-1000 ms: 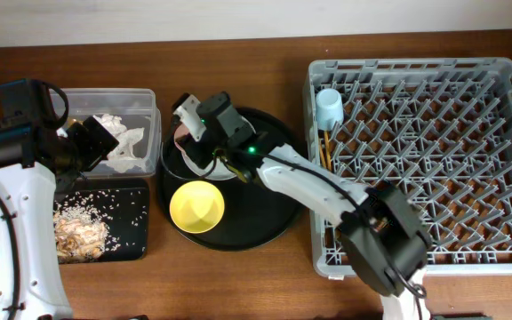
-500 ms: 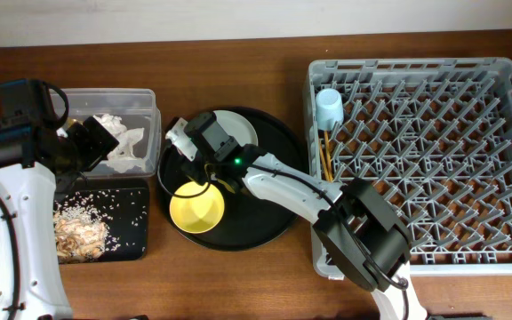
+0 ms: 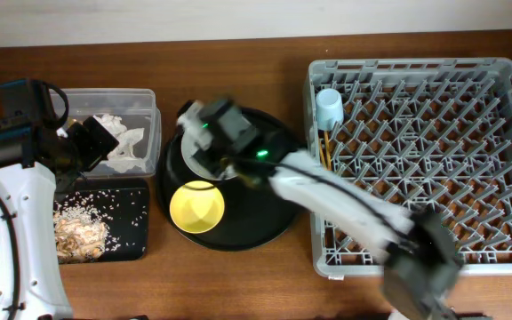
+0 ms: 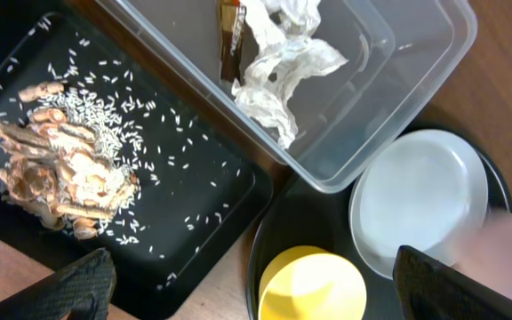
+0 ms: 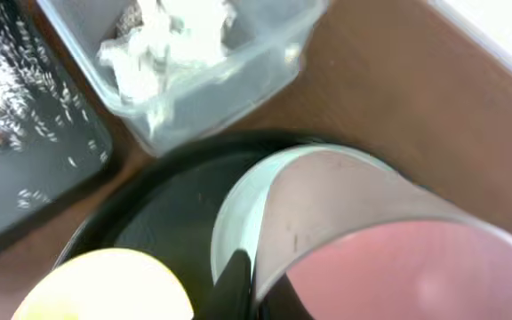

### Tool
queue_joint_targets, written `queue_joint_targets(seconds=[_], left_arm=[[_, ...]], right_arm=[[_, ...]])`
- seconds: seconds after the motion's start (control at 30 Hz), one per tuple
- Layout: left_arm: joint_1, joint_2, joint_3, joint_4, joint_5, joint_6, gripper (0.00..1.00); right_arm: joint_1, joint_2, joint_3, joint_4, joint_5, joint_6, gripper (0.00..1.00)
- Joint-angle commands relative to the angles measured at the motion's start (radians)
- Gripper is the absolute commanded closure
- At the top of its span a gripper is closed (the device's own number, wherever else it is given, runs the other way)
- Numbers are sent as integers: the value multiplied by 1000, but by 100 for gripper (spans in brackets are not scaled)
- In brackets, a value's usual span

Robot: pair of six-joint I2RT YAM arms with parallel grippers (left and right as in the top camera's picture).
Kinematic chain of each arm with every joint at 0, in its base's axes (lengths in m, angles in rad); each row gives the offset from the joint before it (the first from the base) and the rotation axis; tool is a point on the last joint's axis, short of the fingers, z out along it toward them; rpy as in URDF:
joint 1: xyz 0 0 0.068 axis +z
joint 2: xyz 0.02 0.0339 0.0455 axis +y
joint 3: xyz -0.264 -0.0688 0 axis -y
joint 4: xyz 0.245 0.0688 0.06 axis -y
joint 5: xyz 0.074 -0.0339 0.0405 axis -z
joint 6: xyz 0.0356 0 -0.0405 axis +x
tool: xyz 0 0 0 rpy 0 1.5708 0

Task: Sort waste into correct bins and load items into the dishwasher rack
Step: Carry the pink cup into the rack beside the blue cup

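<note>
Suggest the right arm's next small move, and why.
Probably carry the pink cup rightward toward the dishwasher rack. The right gripper looks shut on the cup, above the grey plate. The light-blue cup already sits in the rack's top-left corner in the overhead view, with free pegs beside it. That view is blurred, so this is a judgement.

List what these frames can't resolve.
Right gripper: motion-blurred overhead; small pink cup fills the right wrist view, so jaw state unclear.
Pale grey round plate: partly under the right arm overhead.
Thin wooden chopsticks: mostly hidden among pegs of the large grey plastic rack, overhead.
Brown-gold snack wrapper: cut by the top edge, left wrist.
</note>
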State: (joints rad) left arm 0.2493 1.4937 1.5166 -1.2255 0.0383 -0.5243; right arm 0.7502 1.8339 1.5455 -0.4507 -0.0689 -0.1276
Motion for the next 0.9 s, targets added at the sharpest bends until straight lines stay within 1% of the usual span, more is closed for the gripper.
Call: queue_joint_targets(seconds=[0.0,0.07,0.1,0.17,0.2,0.27,0.33,0.4,0.5,0.53,0.63,0.73,0.87], left_arm=[[2,-17,6,1,3,2,1],[2,-17,6,1,3,2,1],[2,-17,6,1,3,2,1],[2,-17,6,1,3,2,1],[2,-17,6,1,3,2,1],[2,-17,6,1,3,2,1],[2,-17,6,1,3,2,1],[2,-17,6,1,3,2,1],[2,-17,6,1,3,2,1],[2,-17,6,1,3,2,1],[2,-17,6,1,3,2,1],[2,-17,6,1,3,2,1],[2,-17,6,1,3,2,1]], right_arm=[[-185,-195,7,-205,-162,58,96],[-359,-235,7,-346,-391,58,96],[-494,-229,5,-423,-585,57,96],[-627,-205,-7,-484,-759,54,96],[-715,-185,-32,-503,-877,53,96],[-799,-158,-100,-494,-1032,-8,96],[-840,-137,-173,-467,-1129,-55,96],[-850,-119,-250,-383,-1181,-57,96],[-849,-97,-359,-201,-1283,-55,96],[-849,-85,-374,-172,-1281,-56,96],[-849,-44,-379,-159,-1261,-56,95],[-840,2,-379,-154,-1202,-58,95],[-842,49,-379,-135,-1202,-67,95]])
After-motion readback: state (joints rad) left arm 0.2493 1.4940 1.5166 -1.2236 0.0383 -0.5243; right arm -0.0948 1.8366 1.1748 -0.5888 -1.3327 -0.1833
